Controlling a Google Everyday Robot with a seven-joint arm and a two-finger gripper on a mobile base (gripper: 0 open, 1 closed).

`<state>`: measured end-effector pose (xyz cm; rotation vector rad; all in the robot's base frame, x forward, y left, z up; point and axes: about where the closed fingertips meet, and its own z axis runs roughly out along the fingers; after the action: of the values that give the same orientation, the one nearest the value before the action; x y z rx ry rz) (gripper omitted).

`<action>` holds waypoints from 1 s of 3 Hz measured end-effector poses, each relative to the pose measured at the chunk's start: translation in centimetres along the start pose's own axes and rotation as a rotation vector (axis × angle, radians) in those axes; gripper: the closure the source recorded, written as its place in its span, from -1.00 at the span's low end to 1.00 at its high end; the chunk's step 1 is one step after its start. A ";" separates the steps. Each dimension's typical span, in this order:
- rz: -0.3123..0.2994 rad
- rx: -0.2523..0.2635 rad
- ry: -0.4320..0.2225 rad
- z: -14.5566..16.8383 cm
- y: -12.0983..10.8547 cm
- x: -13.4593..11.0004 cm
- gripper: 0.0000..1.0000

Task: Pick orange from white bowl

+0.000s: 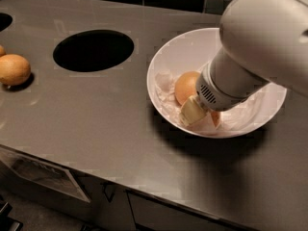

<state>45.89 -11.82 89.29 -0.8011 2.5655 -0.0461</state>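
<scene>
The white bowl (166, 57) sits on the right of the grey counter and is lined with crumpled white paper. A paler yellowish-orange fruit (185, 87) lies in its left half. Just right of it, a small sliver of the deep reddish-orange orange (215, 119) shows under my arm; the rest of it is hidden. My gripper (203, 115) is down inside the bowl, right at the orange and touching the side of the paler fruit. The large white arm covers the right half of the bowl.
A dark round hole (93, 50) is cut in the counter left of the bowl. Two round orange fruits lie at the far left edge. The counter's front edge runs along the bottom, with cabinet fronts below and dark tiles behind.
</scene>
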 end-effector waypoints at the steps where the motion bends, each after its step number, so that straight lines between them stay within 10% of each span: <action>1: -0.003 -0.010 0.006 0.5 0.1 0.0 -0.26; 3: -0.019 -0.041 0.025 2.2 0.2 -0.4 -0.26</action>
<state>46.99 -11.20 87.39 -0.8450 2.5904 -0.0093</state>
